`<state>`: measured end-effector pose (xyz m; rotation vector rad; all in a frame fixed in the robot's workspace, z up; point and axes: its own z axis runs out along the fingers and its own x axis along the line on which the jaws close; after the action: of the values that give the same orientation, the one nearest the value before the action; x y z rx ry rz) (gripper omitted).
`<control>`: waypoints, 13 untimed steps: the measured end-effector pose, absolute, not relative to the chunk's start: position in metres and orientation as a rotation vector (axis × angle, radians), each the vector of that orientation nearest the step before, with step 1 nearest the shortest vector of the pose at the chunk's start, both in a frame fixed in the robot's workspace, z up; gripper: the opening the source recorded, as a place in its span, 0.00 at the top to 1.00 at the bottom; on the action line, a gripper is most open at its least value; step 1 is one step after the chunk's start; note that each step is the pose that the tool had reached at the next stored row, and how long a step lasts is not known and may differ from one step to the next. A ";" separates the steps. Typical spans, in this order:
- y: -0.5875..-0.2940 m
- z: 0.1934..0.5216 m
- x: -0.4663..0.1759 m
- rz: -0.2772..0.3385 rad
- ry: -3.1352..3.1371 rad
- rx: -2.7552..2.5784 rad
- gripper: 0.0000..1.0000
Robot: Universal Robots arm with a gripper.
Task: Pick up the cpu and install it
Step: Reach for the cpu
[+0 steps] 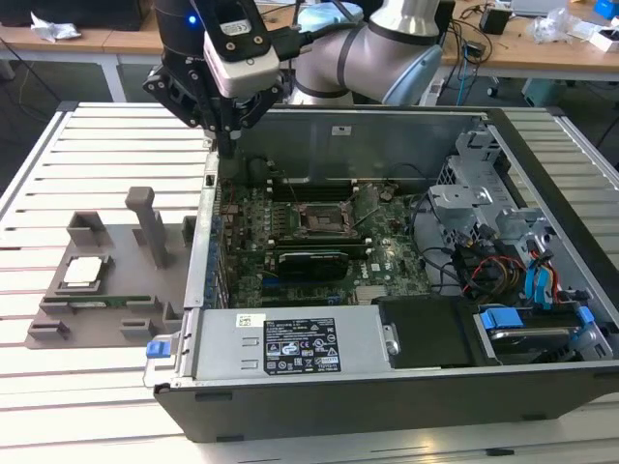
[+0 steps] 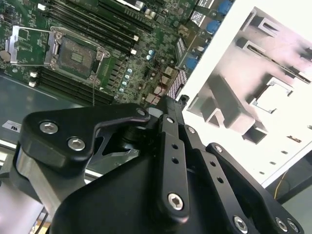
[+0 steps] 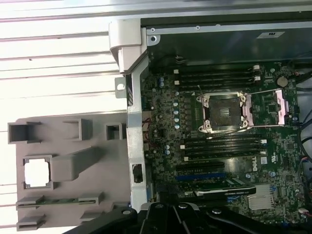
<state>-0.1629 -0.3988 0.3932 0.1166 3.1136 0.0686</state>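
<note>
**Mia:** Where is the pincer (image 1: 230,143)?

**Ben:** Up in the air, right over the thin metal side wall (image 1: 206,242) of the open computer case (image 1: 387,135). Its black fingers look pressed together to a point, and there is nothing in them. The second wrist view shows this too.

**Mia:** And the cpu (image 1: 82,274)?

**Ben:** It lies flat in a square pocket of the grey tray (image 1: 116,242). That is lower than the pincer, well apart from it, toward the exterior view's left. Its top is shiny silver metal.

**Mia:** Is there room around it?

**Ben:** The pocket has low walls on its sides. A tall grey post (image 1: 150,227) stands between the cpu and the pincer. Above the cpu it is open.

**Mia:** What is on the pincer's other side?

**Ben:** The green motherboard (image 1: 387,242), down inside the case. The socket (image 1: 317,218) is a dark square with a metal frame, and its lid is flipped open. It sits below the pincer, toward the exterior view's right. Long black slots run along two of its sides.

**Mia:** Anything else on the tray?

**Ben:** A long, thin green memory stick (image 1: 97,302), just past the cpu from the pincer. The tray looks dull and smooth. It lies on a table (image 1: 97,135) of pale slats.
</note>
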 end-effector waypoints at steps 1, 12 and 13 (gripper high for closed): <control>-0.399 0.393 -0.164 0.068 3.114 0.117 0.89; -0.399 0.393 -0.173 0.068 3.114 0.117 0.89; -0.399 0.393 -0.174 0.069 3.114 0.117 0.89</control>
<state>-0.1741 -0.3989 0.3933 0.1166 3.1137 0.0685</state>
